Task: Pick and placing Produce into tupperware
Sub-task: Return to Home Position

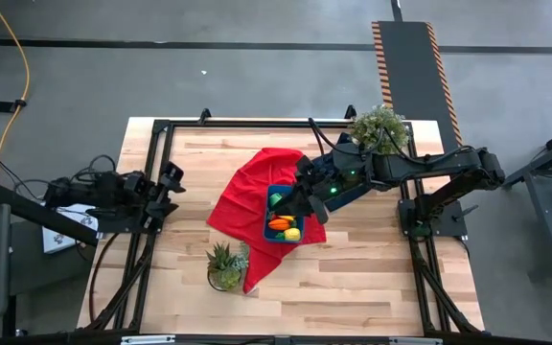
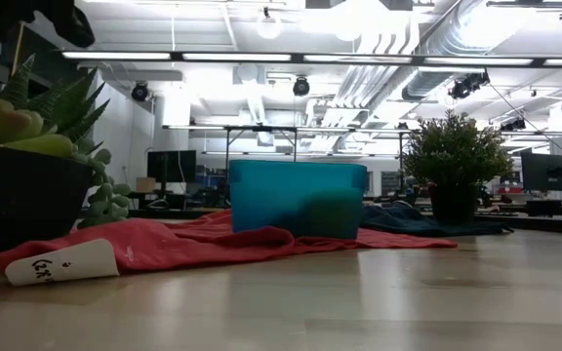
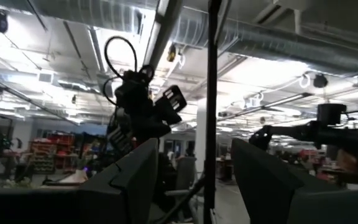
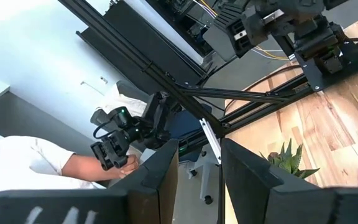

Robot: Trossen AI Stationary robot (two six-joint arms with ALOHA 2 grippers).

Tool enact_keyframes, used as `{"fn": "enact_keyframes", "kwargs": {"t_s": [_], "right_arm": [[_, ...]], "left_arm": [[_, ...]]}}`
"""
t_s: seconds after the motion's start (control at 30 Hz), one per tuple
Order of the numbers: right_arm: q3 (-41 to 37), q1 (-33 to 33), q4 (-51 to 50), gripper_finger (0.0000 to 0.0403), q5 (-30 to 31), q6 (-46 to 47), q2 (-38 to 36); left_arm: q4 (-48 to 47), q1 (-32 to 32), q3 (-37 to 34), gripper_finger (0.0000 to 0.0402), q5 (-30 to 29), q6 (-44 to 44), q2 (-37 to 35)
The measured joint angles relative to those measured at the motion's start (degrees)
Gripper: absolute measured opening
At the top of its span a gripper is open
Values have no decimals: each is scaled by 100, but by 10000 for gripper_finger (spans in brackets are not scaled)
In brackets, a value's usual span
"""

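Right gripper (image 1: 300, 199): fingers apart, empty, held high above the tupperware (image 2: 271, 200). We list that tupperware on a red cloth (image 1: 242, 206) near the worktop's (image 1: 353, 278) middle, produce (image 1: 281, 223) inside in green, orange and yellow. Left gripper (image 1: 171, 180): fingers apart, moving, raised at the left edge. Risk, as we judge it: a low approach could clip the rim or snag the cloth, spilling produce; the back-edge potted plant (image 1: 379, 127) stands beside that arm.

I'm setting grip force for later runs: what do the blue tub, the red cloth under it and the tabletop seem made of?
The blue tub: probably plastic, smooth, semi-translucent, since a darker shape shows through its wall. The red cloth: soft matte fabric, lying in folds and wrinkles. The tabletop: pale wood strips, seams visible, slight sheen.
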Motion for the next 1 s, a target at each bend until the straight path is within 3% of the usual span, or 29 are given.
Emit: {"fn": "enact_keyframes", "kwargs": {"t_s": [0.27,0.47,1.0], "right_arm": [[0,0,-1,114,0,0,0],[0,0,-4,114,0,-2,0],[-2,-1,-85,114,-2,47,2]], "left_arm": [[33,1196,-102,193,1292,-885,0],[-606,1744,-102,193,2071,-1186,2],[-1054,1807,-102,193,1243,-562,0]]}}
